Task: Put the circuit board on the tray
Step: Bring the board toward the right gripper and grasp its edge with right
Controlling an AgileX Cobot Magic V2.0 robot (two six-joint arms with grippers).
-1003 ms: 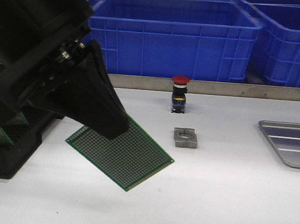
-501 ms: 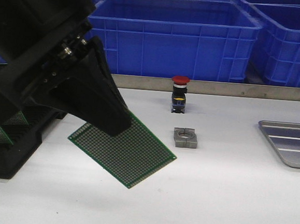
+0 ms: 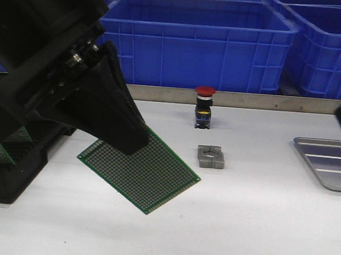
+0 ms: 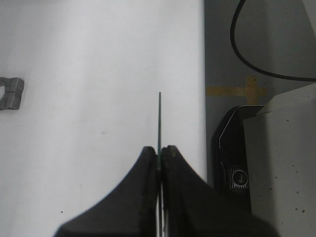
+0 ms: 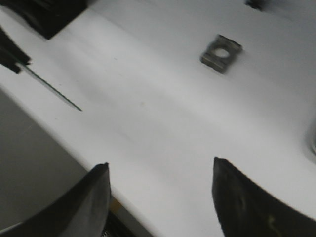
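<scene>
- Two claws are in play: the left gripper [image 3: 135, 141] pinches the board [image 3: 140, 171] by one edge, holding it tilted above the table's left half.
- The right gripper [image 5: 160, 190] approaches with jaws spread and empty.
- The tray [image 3: 332, 163] lies at the right edge, well apart.
- The left gripper holds the board still while the right one moves in; next, probably a carry past the metal block [image 3: 211, 156], or a handover.

Front view faces forward, low and close behind the left gripper [image 3: 135, 143]; each wrist view looks down past its own fingers, and all three share the grey metal block [image 3: 211, 156] [image 4: 10, 94] [image 5: 220, 53] beyond the fingertips.
</scene>
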